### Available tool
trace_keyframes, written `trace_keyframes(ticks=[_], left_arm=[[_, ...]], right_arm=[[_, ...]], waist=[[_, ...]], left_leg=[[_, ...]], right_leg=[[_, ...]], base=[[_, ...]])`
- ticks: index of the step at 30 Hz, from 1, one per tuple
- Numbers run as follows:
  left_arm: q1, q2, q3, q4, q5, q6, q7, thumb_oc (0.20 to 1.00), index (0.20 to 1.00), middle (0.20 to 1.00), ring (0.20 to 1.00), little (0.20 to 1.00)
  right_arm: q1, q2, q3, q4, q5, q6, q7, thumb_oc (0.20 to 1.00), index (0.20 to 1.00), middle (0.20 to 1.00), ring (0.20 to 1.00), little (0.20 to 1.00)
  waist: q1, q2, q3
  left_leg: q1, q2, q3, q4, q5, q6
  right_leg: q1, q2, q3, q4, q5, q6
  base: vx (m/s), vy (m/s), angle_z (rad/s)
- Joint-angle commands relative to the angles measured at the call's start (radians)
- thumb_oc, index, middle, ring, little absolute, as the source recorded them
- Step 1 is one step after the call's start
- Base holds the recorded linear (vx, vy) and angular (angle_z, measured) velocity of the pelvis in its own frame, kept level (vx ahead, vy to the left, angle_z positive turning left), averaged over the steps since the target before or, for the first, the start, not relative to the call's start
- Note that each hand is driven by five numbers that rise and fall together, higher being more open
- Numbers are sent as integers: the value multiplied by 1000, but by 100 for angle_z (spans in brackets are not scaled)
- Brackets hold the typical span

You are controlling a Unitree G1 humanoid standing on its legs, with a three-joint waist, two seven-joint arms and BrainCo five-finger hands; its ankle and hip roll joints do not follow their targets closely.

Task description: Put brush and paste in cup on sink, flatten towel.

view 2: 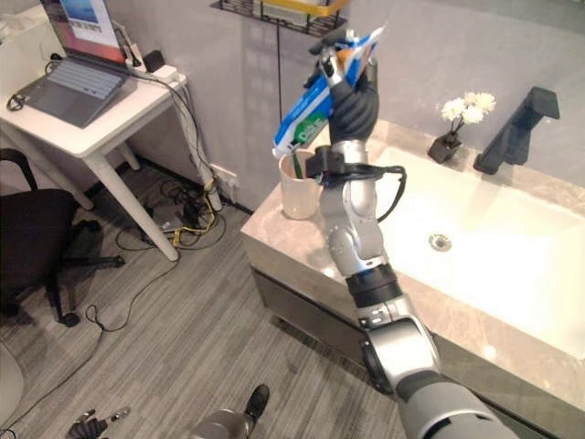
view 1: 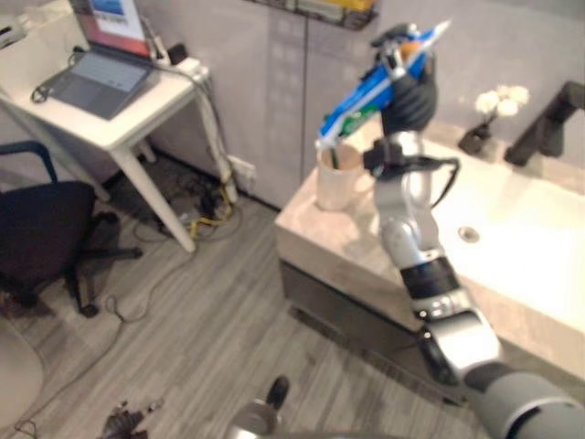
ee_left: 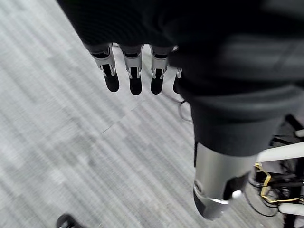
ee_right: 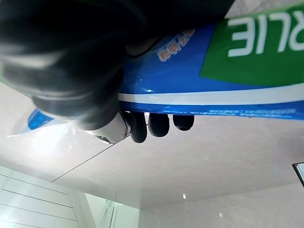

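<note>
Our right hand point(view 2: 352, 105) raised above the sink point(view 2: 475, 229) counter, fingers wrapped round the blue toothpaste tube point(view 2: 315, 96), tube tilted with its lower end over the cream cup point(view 2: 297, 194) at the counter corner, our left hand point(ee_left: 137, 71) relaxed, fingers straight, above the floor.

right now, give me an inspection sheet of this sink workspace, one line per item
surface: pale stone sink counter with a white basin set in it.
job's things: blue toothpaste tube held tilted, its lower end at the rim of the cream cup; something green stands in the cup, not identifiable.
towel: nothing seen.
clutter: small vase of white flowers and a dark tap behind the basin.
hands: right hand curled round the tube; left hand over the floor, fingers straight, holding nothing.
cables: tangle of cables on the floor under the desk.
surroundings: white desk with an open laptop, black office chair, grey plank floor.
</note>
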Motion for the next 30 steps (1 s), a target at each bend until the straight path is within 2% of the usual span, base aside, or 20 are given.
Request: trace_keyframes(ticks=[1, 10, 12, 30], left_arm=[[-18, 38, -15, 92, -18, -7, -3, 1000, 1000, 1000, 1000, 1000], [-13, 40, -1, 122, 30, -5, -3, 1000, 1000, 1000, 1000, 1000], [-13, 46, -30, 118, 103, -6, -2, 1000, 1000, 1000, 1000, 1000], [-7, 41, -40, 94, 87, -17, -2, 1000, 1000, 1000, 1000, 1000]], right_arm=[[-106, -51, 39, 28, -20, -67, 6, 200, 200, 200, 200, 200], [-99, -107, 83, 24, -115, -36, 4, 200, 200, 200, 200, 200], [-111, -132, 113, 34, -159, -20, 4, 200, 200, 200, 200, 200], [-121, -151, 148, 79, -193, -2, 3, 200, 200, 200, 200, 200]], waist=[[6, -1, -49], [9, -5, -44], [8, -7, -41], [-6, -6, -28]], left_leg=[[-11, 22, -22, 4, -82, 19], [-23, 20, -24, 4, -81, 18], [-26, 21, -19, 4, -82, 19], [-44, 22, -10, 4, -79, 18]], right_leg=[[91, -8, -5, 5, -60, 25], [79, -8, -3, 5, -59, 27], [73, -9, 3, 5, -58, 28], [44, -8, 25, 5, -55, 31]], base=[[0, 0, 0], [6, 2, 1], [10, 6, -3], [4, 1, -2]])
